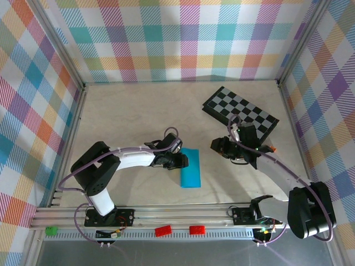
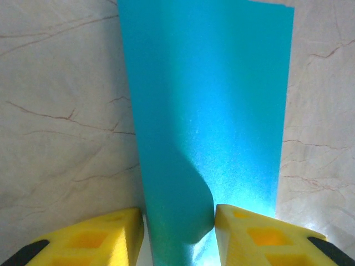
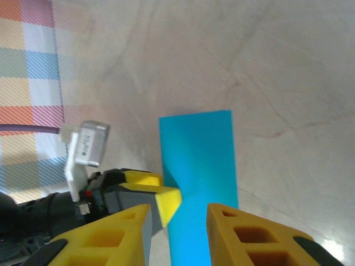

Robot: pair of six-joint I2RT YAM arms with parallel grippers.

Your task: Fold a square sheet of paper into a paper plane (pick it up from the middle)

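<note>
The square sheet of paper [image 1: 190,168] lies on the pale marbled table [image 1: 133,111], well apart from the checkered board [image 1: 239,113], off the board's near-left side as the overhead camera sees it. It shows as a narrow cyan-blue rectangle; its long edges run roughly toward and away from the arm bases, and its far short edge is the end nearer the board. The board lies flat and skewed on the table, farther from the bases than the paper is.

The left gripper [image 1: 181,160] sits at the paper's long edge that faces away from the board, so the sheet lies between this gripper and the board. In the left wrist view its yellow fingers [image 2: 94,238] stand on either side of the paper's long edge; a shadow on the sheet fills most of the gap between them, and its right edge meets the inner face of the right finger. The pincer is part open at the sheet's edge, pinching nothing up, while the paper stretches away flat over the table. The right wrist view agrees; one yellow fingertip of the left gripper rests at the paper's edge, where the sheet shows a small shadow.

The right gripper [image 1: 218,146] hovers between the board and the paper, close to the board's near edge and clear of the sheet. Its jaws stand apart with nothing between them; through the gap the blue paper shows, lying on the table beyond.
</note>
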